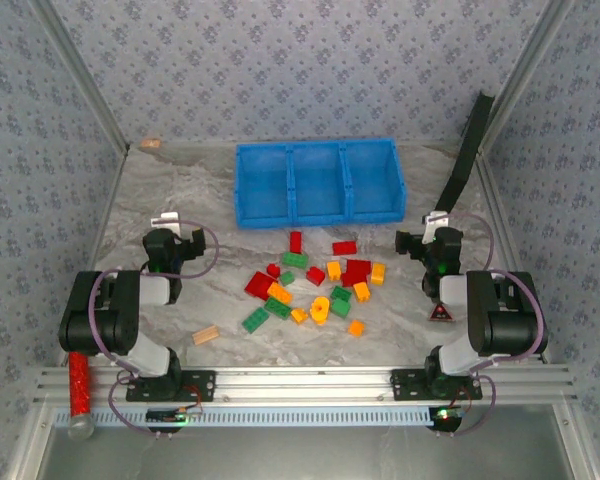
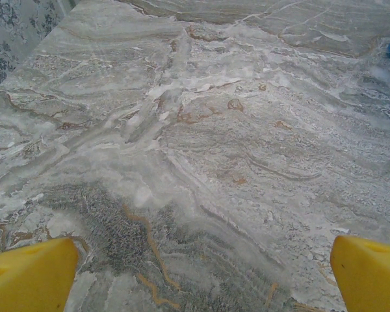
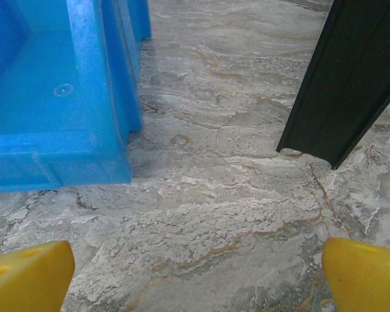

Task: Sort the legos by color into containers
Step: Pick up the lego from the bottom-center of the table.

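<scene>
sorting not yet begun: left end effector [image 1: 172,228] and right end effector [image 1: 432,238] both released, holding nothing.
legos [image 1: 315,282] lie mixed on the counter [image 1: 180,190] just before the blue tray [image 1: 318,212], whose three compartments look bare; next, an arm likely must swing inward over one at the pile's edge.

— Light?
— Bright, even, from overhead; only a soft shadow hugs the blue tray [image 3: 104,97].
— Sharpness?
— The marble table [image 2: 201,130] carries a pale sheen; the yellow fingertips [image 2: 26,276] blur at the bottom corners.
</scene>
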{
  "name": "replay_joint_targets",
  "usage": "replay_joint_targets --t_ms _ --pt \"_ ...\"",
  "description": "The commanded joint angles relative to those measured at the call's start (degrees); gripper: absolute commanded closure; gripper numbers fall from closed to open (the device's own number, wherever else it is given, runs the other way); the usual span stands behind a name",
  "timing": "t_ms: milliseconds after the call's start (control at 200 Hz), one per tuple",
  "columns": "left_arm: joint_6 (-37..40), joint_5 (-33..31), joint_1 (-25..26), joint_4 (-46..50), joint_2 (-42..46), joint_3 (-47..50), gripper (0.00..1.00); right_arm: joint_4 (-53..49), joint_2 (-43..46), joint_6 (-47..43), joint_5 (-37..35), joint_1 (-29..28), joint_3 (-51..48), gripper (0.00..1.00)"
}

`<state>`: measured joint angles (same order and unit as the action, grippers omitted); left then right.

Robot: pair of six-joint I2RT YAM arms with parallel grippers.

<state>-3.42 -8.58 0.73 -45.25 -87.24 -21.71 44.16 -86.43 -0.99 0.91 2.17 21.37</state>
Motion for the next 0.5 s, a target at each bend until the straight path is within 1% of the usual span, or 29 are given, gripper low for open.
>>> replay_joint_targets --t_ms 0,495 --pt "0.84 -0.73 -0.41 -2.42 -0.56 -1.4 0.0 1.54 -0.75 -0.76 0.32 0.46 1.39 0.0" --pt "0.67 -0.09 -0.73 -2.21 -0.69 -1.49 0.0 1.45 -0.64 -0.59 0.17 0.52 1.31 0.0"
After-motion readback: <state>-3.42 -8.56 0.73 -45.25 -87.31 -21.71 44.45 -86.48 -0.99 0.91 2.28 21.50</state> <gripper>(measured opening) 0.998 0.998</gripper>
